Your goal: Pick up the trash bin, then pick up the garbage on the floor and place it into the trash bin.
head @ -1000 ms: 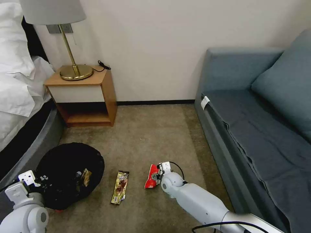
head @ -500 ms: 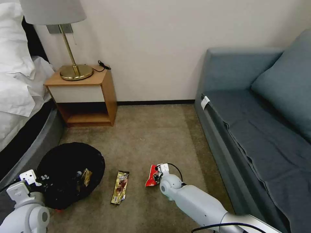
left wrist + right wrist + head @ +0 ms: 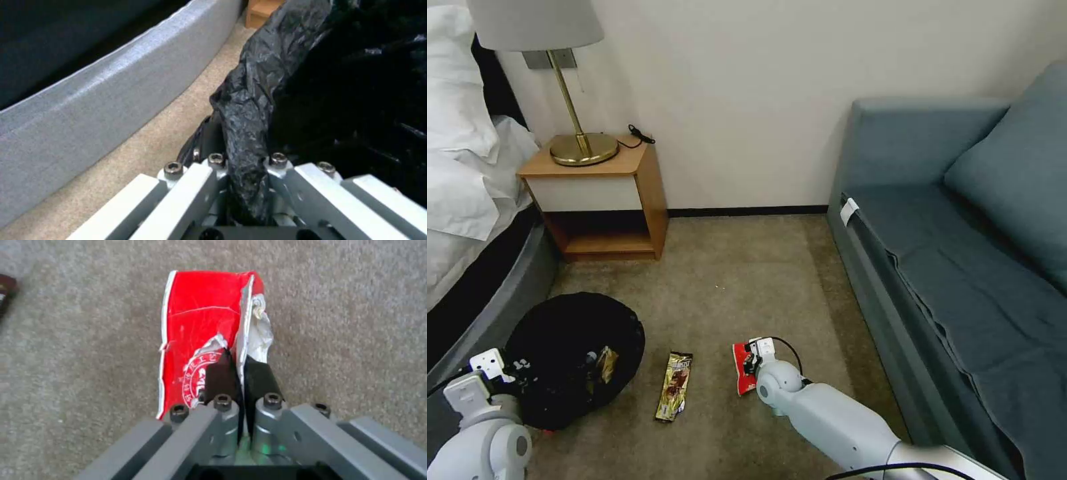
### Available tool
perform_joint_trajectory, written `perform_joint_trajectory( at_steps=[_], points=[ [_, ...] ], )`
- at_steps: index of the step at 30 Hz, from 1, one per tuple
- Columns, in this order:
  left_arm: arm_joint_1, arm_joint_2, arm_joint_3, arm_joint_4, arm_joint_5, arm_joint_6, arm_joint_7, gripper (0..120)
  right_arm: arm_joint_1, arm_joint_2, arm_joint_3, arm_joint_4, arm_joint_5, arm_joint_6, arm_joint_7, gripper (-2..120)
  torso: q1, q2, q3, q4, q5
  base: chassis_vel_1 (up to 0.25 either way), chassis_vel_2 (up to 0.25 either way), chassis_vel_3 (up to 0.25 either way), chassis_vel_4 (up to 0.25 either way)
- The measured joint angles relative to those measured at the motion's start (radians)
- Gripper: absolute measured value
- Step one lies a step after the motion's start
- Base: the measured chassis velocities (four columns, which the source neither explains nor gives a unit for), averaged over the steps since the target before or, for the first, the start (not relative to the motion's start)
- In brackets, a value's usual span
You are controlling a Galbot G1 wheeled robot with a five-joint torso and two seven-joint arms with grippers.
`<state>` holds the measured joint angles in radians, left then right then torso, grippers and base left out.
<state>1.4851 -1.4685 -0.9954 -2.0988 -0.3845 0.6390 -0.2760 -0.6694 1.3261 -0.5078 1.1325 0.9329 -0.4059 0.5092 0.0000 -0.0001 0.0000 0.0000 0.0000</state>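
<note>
The trash bin (image 3: 560, 347), lined with a crinkled black bag, is at the lower left next to the bed base. My left gripper (image 3: 514, 370) is shut on its bagged rim (image 3: 258, 83), which the left wrist view shows pinched between the fingers (image 3: 213, 163). Some garbage, a tan wrapper (image 3: 604, 363), lies inside the bin. A gold-brown packet (image 3: 674, 385) lies flat on the carpet. To its right, my right gripper (image 3: 751, 363) is shut on the torn edge of the red-white packet (image 3: 742, 375) (image 3: 200, 323), low over the carpet.
A wooden nightstand (image 3: 600, 200) with a brass lamp (image 3: 577, 143) stands against the back wall. The bed (image 3: 467, 200) runs along the left, and a blue-grey sofa (image 3: 960, 267) fills the right. Open carpet (image 3: 740, 280) lies between them.
My right gripper has drawn slightly nearer with the red-white packet, which has turned more upright in the picture. The bin has shifted a little to the right with my left gripper.
</note>
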Motion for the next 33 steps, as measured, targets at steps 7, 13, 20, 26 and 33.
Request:
perform_joint_trajectory(
  at_steps=[7,13,20,26,33],
  points=[
    [-0.001,0.001,0.002,0.002,0.001,0.0,0.0,2,0.036,-0.05,0.035,0.182,0.026,0.005,0.012,0,0.0,0.0,0.0,0.0,0.0,0.0,0.0,0.0,0.0],
    [0.0,-0.001,0.009,0.002,0.004,0.0,0.0,2,0.103,-0.061,0.069,0.335,0.074,0.002,0.045,0,0.0,0.0,0.0,-0.0003,-0.0001,0.0,0.0,0.0,0.0],
    [-0.001,-0.005,0.022,0.004,0.014,0.001,0.0,2,0.235,0.038,0.008,0.491,0.232,0.037,0.106,0,0.0,0.0,0.0,0.0001,-0.0002,0.0,0.0,0.0,0.0],
    [-0.003,-0.012,0.032,0.004,0.023,0.001,0.0,2,0.307,0.152,-0.108,0.468,0.292,0.076,0.152,0,0.0,0.0,0.0,0.0002,-0.0003,0.0,0.0,0.0,0.0],
    [-0.01,-0.022,0.04,0.0,0.032,0.004,0.001,2,0.295,0.246,-0.235,0.437,0.299,0.087,0.181,0,0.0,0.0,0.0,0.0001,-0.0003,0.0,0.0,0.0,0.0]
  ],
)
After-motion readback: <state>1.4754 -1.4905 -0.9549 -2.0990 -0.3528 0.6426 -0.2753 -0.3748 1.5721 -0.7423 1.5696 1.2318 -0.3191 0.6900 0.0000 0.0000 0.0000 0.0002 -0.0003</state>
